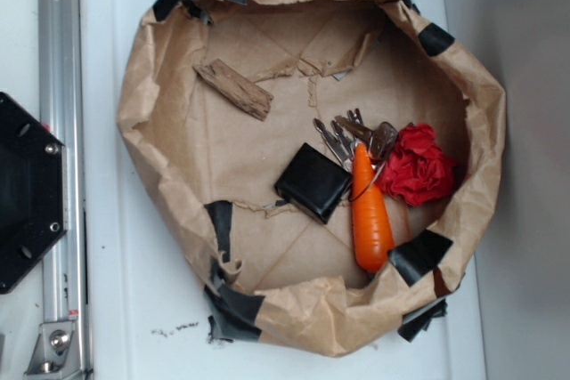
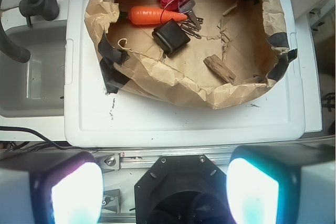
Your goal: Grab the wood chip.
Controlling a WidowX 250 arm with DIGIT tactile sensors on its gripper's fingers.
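The wood chip is lying on the floor of a brown paper nest patched with black tape, toward the nest's 10 o'clock in the exterior view, tilted with one end pointing to 10 o'clock and the other to 4 o'clock. It is sitting alone, well apart from the other things. Around the nest's 3 to 5 o'clock a black square pad, a bunch of keys, an orange carrot and a red crumpled wad are clustering together, the carrot touching the keys. The nest is resting on a white surface.

In the wrist view the gripper is showing along the bottom edge, its jaws standing wide apart and holding nothing, the two pads glowing pale at either side. The wood chip is lying well above them, at about 1 o'clock from the midpoint between the jaws, inside the nest's near wall and far from either pad. The carrot and the pad are lying further off, near 12 o'clock
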